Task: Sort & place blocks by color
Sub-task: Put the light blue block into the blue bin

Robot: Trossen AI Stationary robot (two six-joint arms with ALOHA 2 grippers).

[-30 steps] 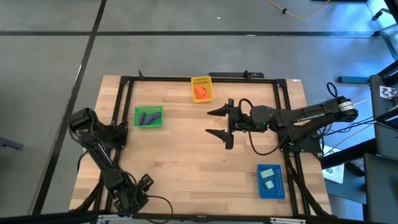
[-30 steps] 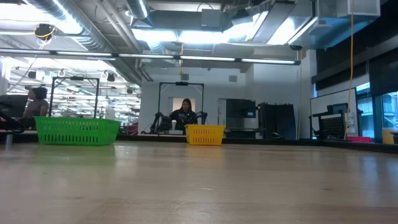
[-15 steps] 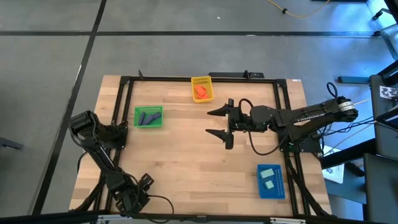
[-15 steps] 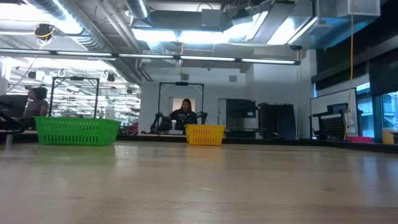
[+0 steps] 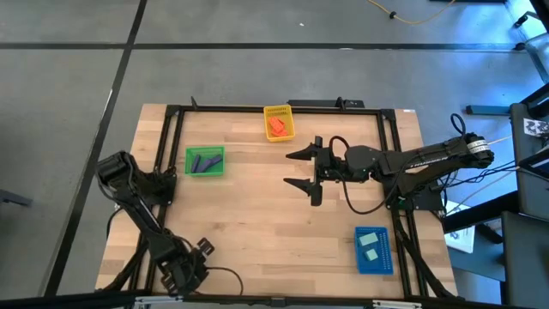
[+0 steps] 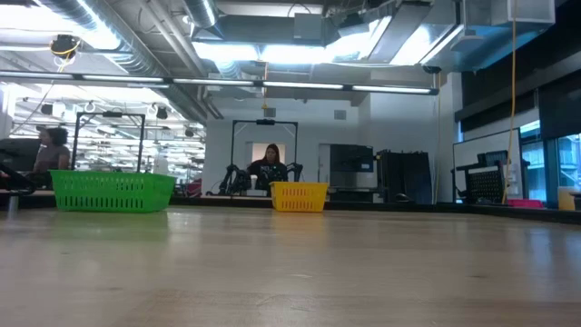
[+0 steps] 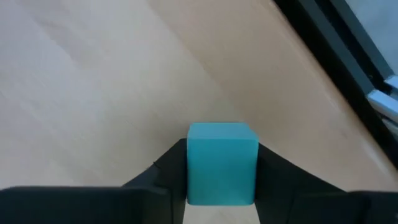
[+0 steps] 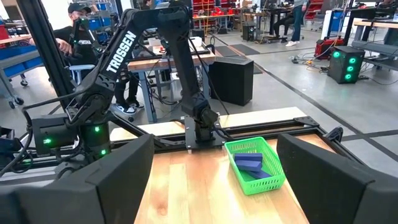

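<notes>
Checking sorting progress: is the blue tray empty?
No. The blue tray holds two pale mint blocks, seen from above.

Three trays: yellow tray (image 5: 278, 123), green tray (image 5: 204, 161), blue tray (image 5: 373, 250); two mint blocks (image 5: 371, 246); one teal block (image 7: 222, 163).

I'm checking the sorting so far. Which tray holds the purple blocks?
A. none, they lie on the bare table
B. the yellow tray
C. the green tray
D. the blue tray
C: the high view shows the purple blocks inside the green tray, and the right wrist view shows the same.
</notes>
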